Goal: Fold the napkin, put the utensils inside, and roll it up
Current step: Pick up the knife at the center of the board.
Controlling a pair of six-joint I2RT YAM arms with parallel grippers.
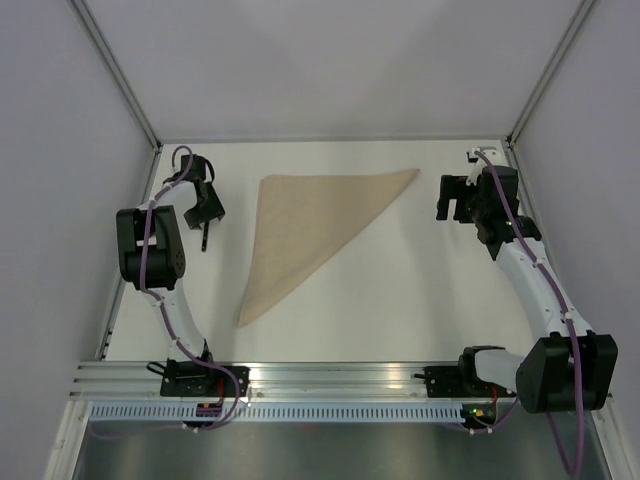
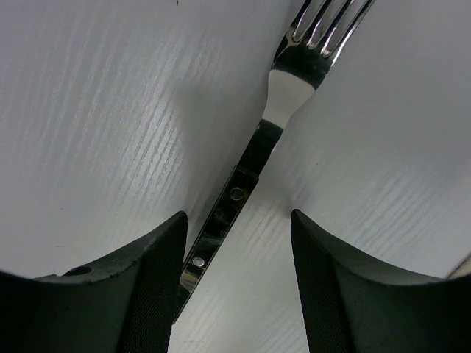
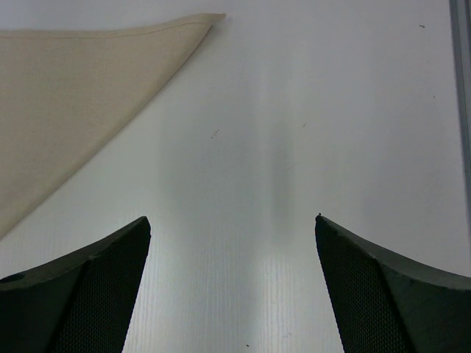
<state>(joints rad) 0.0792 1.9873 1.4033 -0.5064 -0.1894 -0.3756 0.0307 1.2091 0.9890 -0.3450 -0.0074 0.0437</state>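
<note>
The tan napkin [image 1: 310,225] lies in the middle of the table, folded into a triangle with its long point toward the near left; its far right corner shows in the right wrist view [image 3: 73,88]. A metal fork [image 2: 243,176] lies flat on the table at the left, tines away from the wrist. My left gripper [image 2: 237,220] is open and low over it, with the handle between the fingers, close to the left finger [image 2: 147,279]. In the top view the left gripper [image 1: 205,218] hides most of the fork. My right gripper [image 1: 452,198] is open and empty over bare table right of the napkin [image 3: 232,220].
White walls and metal frame posts close the table at the back and sides. A metal rail [image 1: 330,378] runs along the near edge between the arm bases. The table's right edge [image 3: 460,88] shows in the right wrist view.
</note>
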